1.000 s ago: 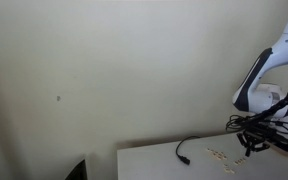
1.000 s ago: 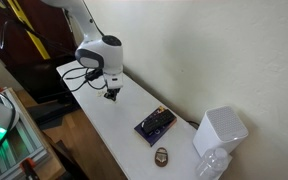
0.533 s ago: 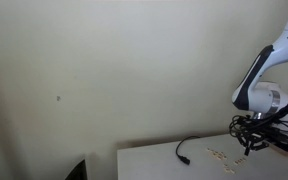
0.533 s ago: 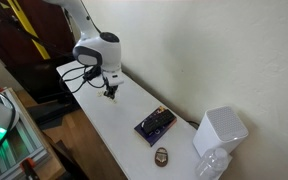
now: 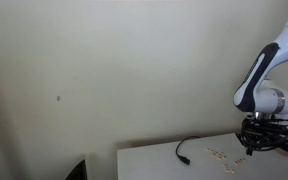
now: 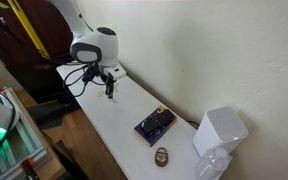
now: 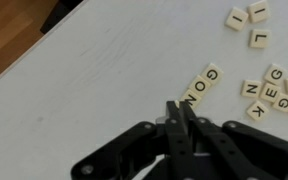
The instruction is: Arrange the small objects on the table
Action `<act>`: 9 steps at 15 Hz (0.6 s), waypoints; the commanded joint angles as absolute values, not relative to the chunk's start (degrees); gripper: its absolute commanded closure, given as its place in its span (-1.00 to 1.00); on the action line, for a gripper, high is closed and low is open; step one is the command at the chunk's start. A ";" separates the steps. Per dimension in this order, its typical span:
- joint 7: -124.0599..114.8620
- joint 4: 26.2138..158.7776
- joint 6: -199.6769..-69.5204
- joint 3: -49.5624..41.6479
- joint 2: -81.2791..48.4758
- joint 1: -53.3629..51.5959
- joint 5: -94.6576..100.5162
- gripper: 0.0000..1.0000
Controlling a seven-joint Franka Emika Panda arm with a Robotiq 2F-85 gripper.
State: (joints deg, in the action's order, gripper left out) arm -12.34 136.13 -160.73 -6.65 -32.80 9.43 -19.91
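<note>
Over the last second the arm (image 6: pixel 94 48) had tilted upright and the gripper (image 7: pixel 181 108) had lifted slightly off the tabletop (image 7: pixel 104 70) — fingertips pressed together, no tile visible between them. Likely a nudge just finished. The letter tiles (image 7: pixel 202 88) — small, flat, pale squares with black print — lay just ahead, 3 in a row reading G-O-N.

Letter tiles (image 7: pixel 201 87) on the table (image 7: pixel 104 70) read G, O, N in a row, others E and L
</note>
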 commanded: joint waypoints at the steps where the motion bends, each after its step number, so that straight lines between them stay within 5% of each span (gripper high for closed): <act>1: -8.55 139.08 -161.17 -8.15 -29.65 8.03 -13.85 0.21; 9: 1.55 141.26 -161.07 -7.81 -26.24 8.77 -4.14 -0.92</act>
State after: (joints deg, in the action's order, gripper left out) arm -2.31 138.48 -160.78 -7.95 -29.37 8.42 -7.65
